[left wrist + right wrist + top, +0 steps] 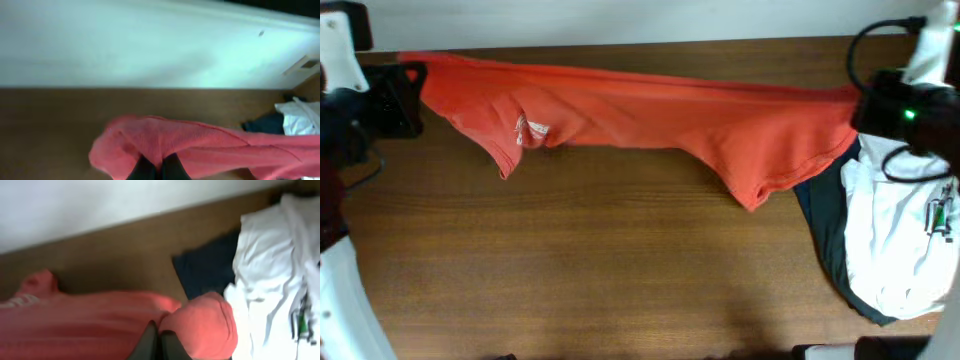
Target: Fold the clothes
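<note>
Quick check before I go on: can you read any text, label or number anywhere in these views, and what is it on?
White print on the orange T-shirt: too small and crumpled to read.
Green-and-dark patch on the white garment: maybe a label, too blurred to read.
No other text in view.

light: bright, even | overhead: fairly sharp, soft shadows | wrist views: blurred, wall washed out
</note>
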You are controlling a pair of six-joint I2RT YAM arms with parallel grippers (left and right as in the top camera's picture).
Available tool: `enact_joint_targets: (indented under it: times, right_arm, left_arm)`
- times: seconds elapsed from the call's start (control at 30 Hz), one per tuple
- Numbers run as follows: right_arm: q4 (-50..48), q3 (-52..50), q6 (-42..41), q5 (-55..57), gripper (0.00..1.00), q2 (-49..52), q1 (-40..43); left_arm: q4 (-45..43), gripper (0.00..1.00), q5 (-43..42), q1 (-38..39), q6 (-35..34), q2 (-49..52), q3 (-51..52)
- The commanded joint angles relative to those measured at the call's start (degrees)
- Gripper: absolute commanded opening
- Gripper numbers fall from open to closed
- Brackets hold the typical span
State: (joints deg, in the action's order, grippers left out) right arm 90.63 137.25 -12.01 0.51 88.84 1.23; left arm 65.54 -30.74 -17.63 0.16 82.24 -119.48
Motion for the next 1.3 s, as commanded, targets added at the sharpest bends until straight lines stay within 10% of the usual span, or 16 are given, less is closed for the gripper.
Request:
enact_joint_targets:
  times: [0.0,0.33,0.7,0.83,1.03,1.27]
  right_arm:
    - [-0.42,4.81,2.84,4.09,0.04,-1.57,0.72]
    - [-9.86,6.60,7.34,-2.12,0.05,12.61,0.66]
    - [-42.64,8.41,6.93,-7.96,0.05,20.98,0.68]
    - [-31.89,9.40,14.69,-7.76,0.05,21.00,0.68]
    - [-6.78,0.35,18.88,-8.09,0.25,22.23,0.66]
    - [-8.66,-27.02,19.28,-21.68,0.39,22.23,0.42]
  left_arm:
    - [-0.83,0.00,2.62,-2.08,-0.59,-0.35,-9.22]
    - [-3.13,0.00,1.64,-1.44,3.19,13.44,-13.25]
    - [-42.36,0.00,5.40,1.84,-13.00,28.04,-17.51]
    - [-25.94,0.00,1.84,1.33,-10.01,28.00,-23.08]
    - [23.43,0.00,3.26,9.73,6.19,33.20,-18.45]
    - [28.98,0.00,16.76,17.75,6.43,38.07,3.02]
